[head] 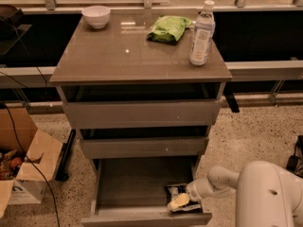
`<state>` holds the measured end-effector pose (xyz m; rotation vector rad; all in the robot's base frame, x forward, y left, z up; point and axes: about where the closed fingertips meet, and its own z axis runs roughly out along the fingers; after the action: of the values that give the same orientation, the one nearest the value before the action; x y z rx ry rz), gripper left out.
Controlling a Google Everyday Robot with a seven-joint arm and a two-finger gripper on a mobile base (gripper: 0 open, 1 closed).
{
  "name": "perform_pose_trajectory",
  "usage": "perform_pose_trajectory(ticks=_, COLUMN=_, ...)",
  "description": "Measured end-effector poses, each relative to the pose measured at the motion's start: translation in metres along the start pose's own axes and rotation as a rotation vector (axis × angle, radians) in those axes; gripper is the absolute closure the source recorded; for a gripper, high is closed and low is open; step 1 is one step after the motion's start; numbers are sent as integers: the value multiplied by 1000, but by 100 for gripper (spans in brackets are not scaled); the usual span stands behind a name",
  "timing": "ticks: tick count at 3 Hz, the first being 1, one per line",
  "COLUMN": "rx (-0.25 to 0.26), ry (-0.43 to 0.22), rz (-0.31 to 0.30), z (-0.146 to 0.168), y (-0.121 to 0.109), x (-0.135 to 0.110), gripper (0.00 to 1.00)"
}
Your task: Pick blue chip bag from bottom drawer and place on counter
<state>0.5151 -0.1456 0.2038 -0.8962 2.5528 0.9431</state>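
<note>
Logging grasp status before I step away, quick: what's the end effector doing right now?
The end effector is inside the bottom drawer, right at the blue chip bag; it is open, not holding the bag.

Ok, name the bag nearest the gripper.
The dark blue bag in the bottom drawer, right at the gripper; the green bag lies up on the counter.
</note>
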Motion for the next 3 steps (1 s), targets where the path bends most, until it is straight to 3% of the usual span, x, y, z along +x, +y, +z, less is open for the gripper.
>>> perform_pose_trajectory(ticks=1, rx=32, ry=24, rz=74, z=14, y=-16, x=17, gripper=0)
perform_pose_trajectory(ticks=2, rx=49, ry=58, rz=107, z=28, y=-21, x=25, gripper=15)
perform_pose_trajectory(ticks=3, rx=64, ry=86, rz=113, z=37, y=-21, x=28, gripper=38)
